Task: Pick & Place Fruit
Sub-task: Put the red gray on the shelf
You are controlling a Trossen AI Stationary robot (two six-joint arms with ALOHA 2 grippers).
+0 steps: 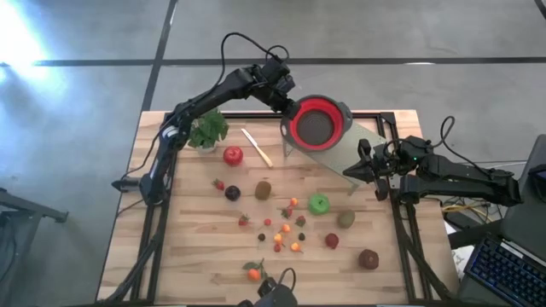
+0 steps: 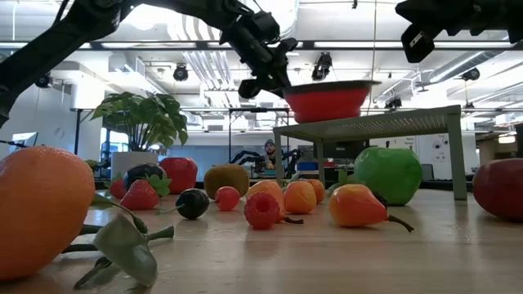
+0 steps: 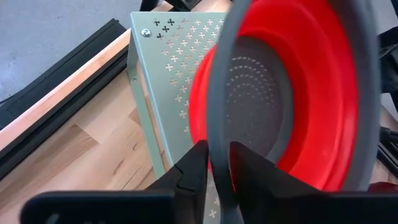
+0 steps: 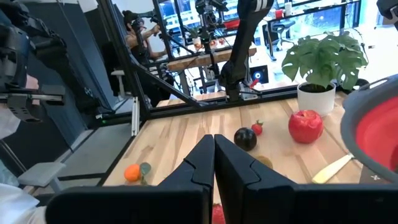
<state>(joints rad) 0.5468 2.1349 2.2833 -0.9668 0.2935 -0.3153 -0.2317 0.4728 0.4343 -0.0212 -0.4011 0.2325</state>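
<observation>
Up at the far edge of the tabletop (image 1: 196, 256), my left jaws (image 1: 288, 109) were narrowed around the grey rim of the red colander (image 1: 318, 124), one finger on each side of that rim, with the rim touching at least the inner one. The colander sat on the pale green perforated stand (image 1: 363, 141). My right jaws (image 1: 351, 171) were shut on nothing, hanging over the tabletop's right side just beside the stand. The fruit lay scattered on the wood, none of it in the colander: a red apple (image 1: 232, 155) near the potted plant (image 1: 207, 130), a dark plum (image 1: 232, 194) and a kiwi (image 1: 264, 189) toward the middle, a green apple (image 1: 318, 204) with a second kiwi (image 1: 345, 219) close by, and another red apple (image 1: 368, 258) near the front right. A leafy tangerine (image 1: 253, 273) rested at the front edge, and a cluster of small berries (image 1: 286, 226) sat in the centre. A strawberry (image 1: 219, 183) lay just beside the plum. The pale knife (image 1: 256, 147) lay between the red apple and the stand.
</observation>
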